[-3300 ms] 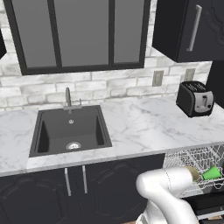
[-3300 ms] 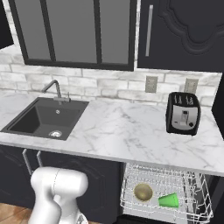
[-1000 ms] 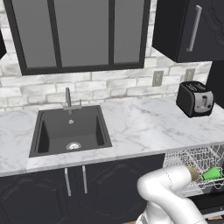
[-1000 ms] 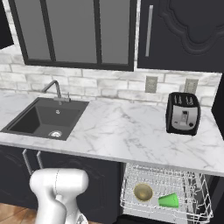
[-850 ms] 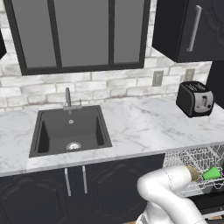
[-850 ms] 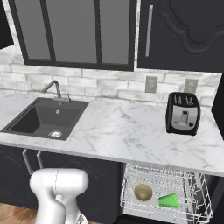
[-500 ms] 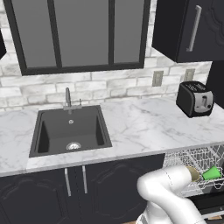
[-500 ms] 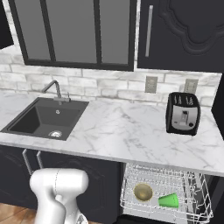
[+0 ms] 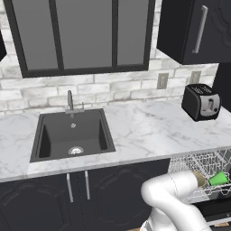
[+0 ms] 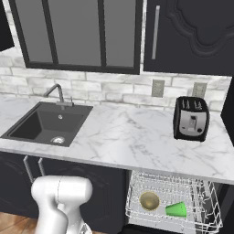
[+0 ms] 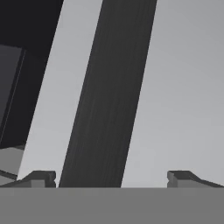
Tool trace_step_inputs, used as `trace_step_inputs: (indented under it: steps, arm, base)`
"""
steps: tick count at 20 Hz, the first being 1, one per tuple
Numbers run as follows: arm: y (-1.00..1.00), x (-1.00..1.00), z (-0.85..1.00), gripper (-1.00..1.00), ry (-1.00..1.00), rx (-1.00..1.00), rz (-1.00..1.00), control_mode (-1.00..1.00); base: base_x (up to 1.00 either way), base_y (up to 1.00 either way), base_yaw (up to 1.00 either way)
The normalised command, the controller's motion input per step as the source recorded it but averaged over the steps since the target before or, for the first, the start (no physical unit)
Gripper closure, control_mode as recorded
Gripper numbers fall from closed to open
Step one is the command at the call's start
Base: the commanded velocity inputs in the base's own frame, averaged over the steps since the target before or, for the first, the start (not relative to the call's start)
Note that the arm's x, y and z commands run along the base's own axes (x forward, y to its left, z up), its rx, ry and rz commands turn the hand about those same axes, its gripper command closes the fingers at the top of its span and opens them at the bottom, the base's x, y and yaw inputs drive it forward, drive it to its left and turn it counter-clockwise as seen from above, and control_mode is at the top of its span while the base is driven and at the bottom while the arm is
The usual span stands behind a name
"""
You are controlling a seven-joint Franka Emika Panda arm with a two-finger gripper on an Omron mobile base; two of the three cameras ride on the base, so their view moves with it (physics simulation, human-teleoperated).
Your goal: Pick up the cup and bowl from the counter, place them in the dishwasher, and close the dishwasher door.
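One bowl and one cup lie in the pulled-out rack

The tool (image 11: 111, 179) has its two dark fingertips (image 11: 41, 178) spread wide apart with nothing between them, facing a flat grey surface crossed by one broad dark stripe. The dishwasher (image 10: 219, 201) stands open under the white, grey-veined marble table (image 10: 132, 137), with one white wire rack (image 10: 201, 219) drawn out. In the rack sit one round olive bowl (image 10: 149, 200) and, just beside it, one bright green tapered cup (image 10: 176, 210) lying on its side. On the table: one black rectangular sink (image 9: 72, 135) with one slim metal faucet (image 9: 70, 101), and one glossy black toaster (image 10: 191, 119). How these lie relative to the tool cannot be told
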Motion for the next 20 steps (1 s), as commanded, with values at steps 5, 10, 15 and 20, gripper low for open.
trace_step_inputs:
  steps: [5, 10, 15, 20]
  arm:
    - [0.0, 1.0, -0.34, -1.0, -0.07, 0.0, 0.0, -1.0]
    - [0.0, 1.0, -0.32, -1.0, -0.06, 0.0, 0.0, -1.0]
    - [0.0, 1.0, -0.27, -1.0, -0.05, -0.03, 0.0, -1.0]
    - [0.09, 1.0, -0.14, -1.0, -0.07, -0.07, 0.0, -1.0]
  base:
    - [0.0, 0.0, 0.0]
    - [0.0, 0.0, 0.0]
    - [0.0, 0.0, 0.0]
    - [0.0, 0.0, 0.0]
